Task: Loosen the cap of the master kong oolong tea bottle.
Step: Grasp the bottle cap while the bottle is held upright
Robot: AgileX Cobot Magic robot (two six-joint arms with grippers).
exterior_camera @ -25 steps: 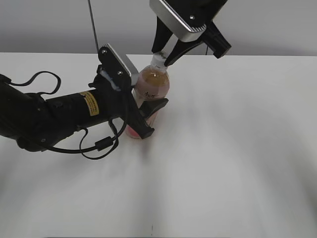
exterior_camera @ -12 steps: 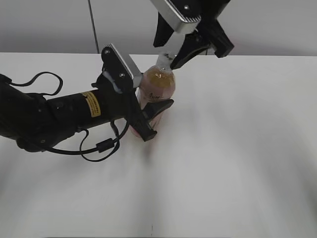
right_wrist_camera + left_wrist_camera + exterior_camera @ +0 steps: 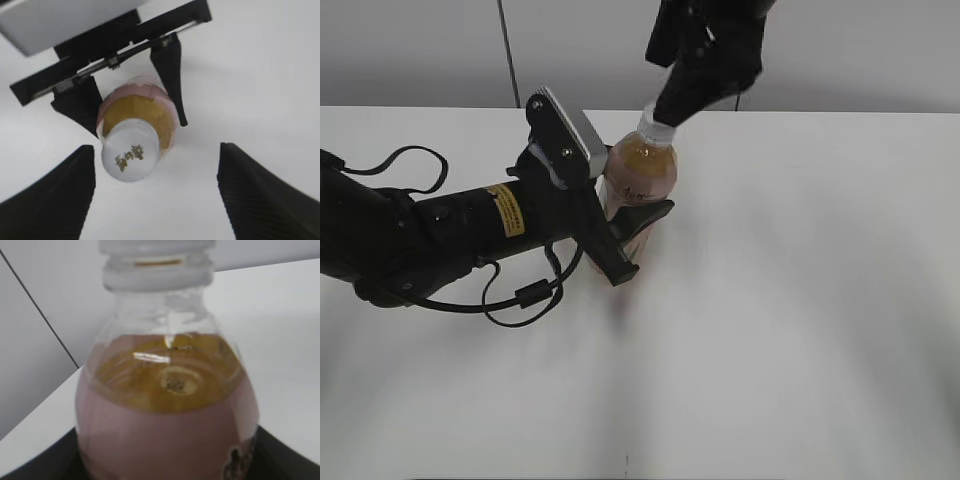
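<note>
Bright, even light; soft shadows; both wrist views blurred, exterior sharper.

Dark mark on cap (image 3: 130, 157), blurred, unreadable. Yellow sticker (image 3: 508, 210) on left arm (image 3: 430, 235), print too small.

This looks like a robotics lab or test bench, not a home or shop. A bare white tabletop (image 3: 800, 330) stretches out under and around both black robot arms, and a plain grey wall (image 3: 870, 50) with two thin dark vertical seams (image 3: 507, 50) stands behind them. Loose black cables (image 3: 520, 295) trail from the left arm (image 3: 430, 240).
</note>
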